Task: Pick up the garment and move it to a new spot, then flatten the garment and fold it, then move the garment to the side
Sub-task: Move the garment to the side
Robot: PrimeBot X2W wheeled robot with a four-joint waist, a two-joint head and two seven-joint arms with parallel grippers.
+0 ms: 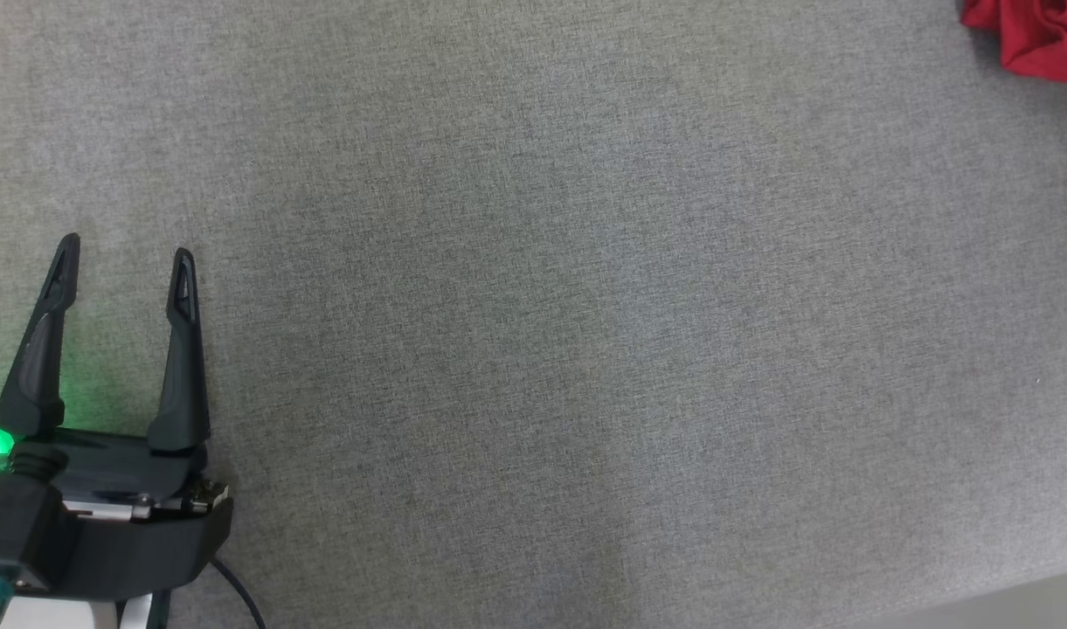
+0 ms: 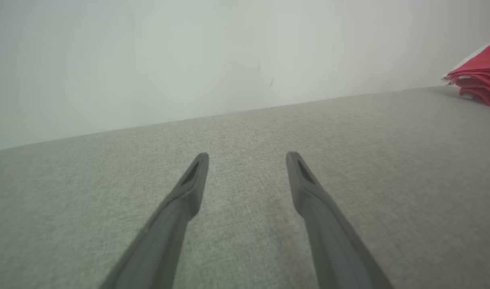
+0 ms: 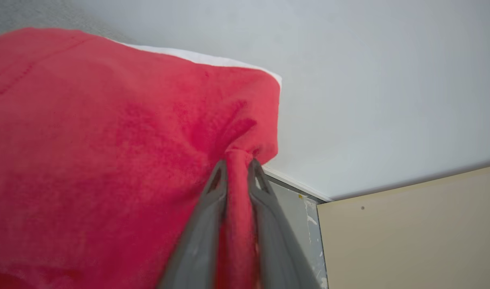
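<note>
my right gripper (image 3: 237,163) pinches a fold of the red garment (image 3: 108,160); i'd slide it low and slow so the layers hold. my left gripper (image 1: 126,248) hangs spread, well apart.

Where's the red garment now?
The red fleece garment lies at the head view's top right corner on the grey fabric surface, a fold pinched in the right gripper.

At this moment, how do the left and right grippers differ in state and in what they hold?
The left gripper is open, its fingers spread wide; the right gripper is shut. The left gripper holds nothing, with only the grey surface between its fingers, while the right gripper pinches a fold of the red garment. Both have two long dark fingers.
</note>
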